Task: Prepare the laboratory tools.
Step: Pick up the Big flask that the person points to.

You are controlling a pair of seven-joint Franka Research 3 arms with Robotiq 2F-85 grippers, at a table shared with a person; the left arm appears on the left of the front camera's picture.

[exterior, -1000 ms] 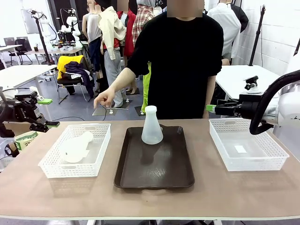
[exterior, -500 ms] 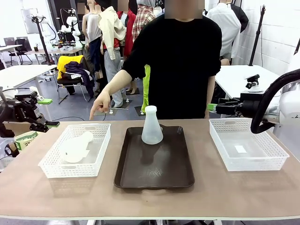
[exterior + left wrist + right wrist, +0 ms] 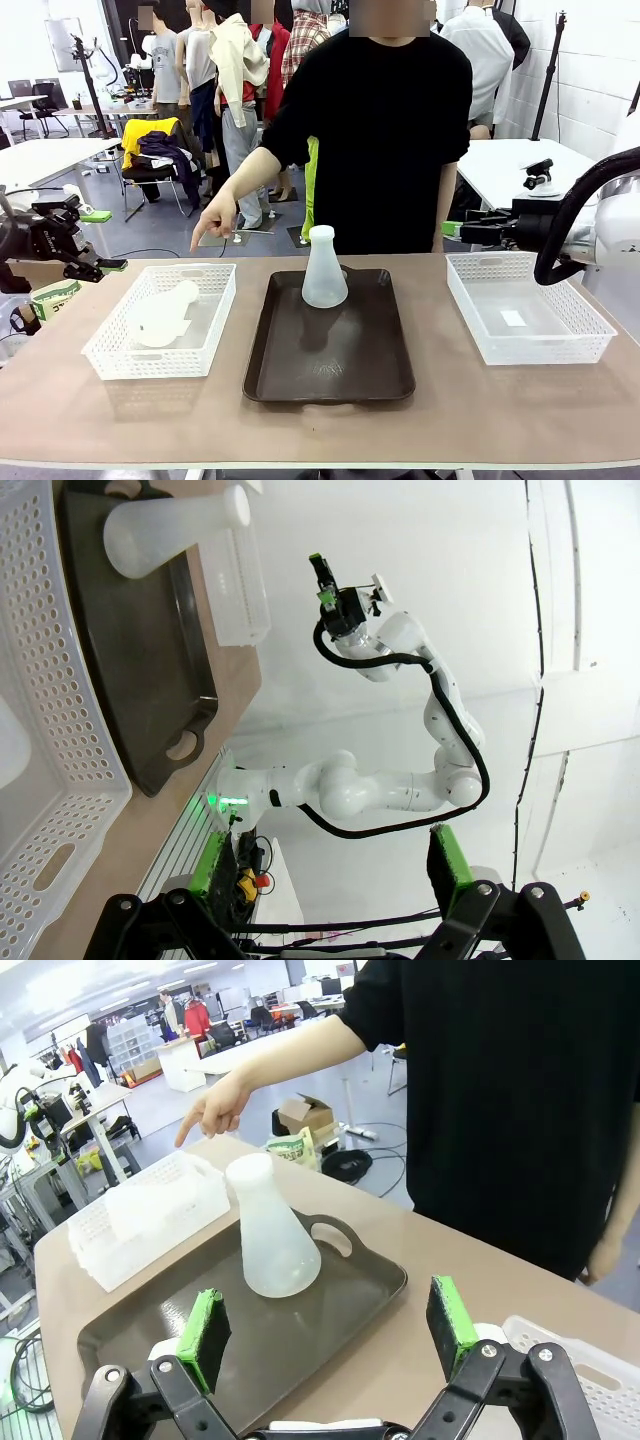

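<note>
Frosted flask (image 3: 324, 268) upright on brown tray (image 3: 330, 362); 2nd flask (image 3: 163, 313) lies in L basket (image 3: 140, 360), person's hand (image 3: 218, 214) prob. pointing there. L gripper (image 3: 325, 865), R gripper (image 3: 328, 1325): jaws apart, empty.

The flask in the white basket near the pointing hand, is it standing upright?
No, the flask lies on its side in the white basket, while the other flask stands upright on the dark tray.

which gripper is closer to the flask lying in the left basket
Left. The left gripper hovers open just outside the white basket holding that flask; the right gripper is far off, past the tray, by the other basket.
</note>
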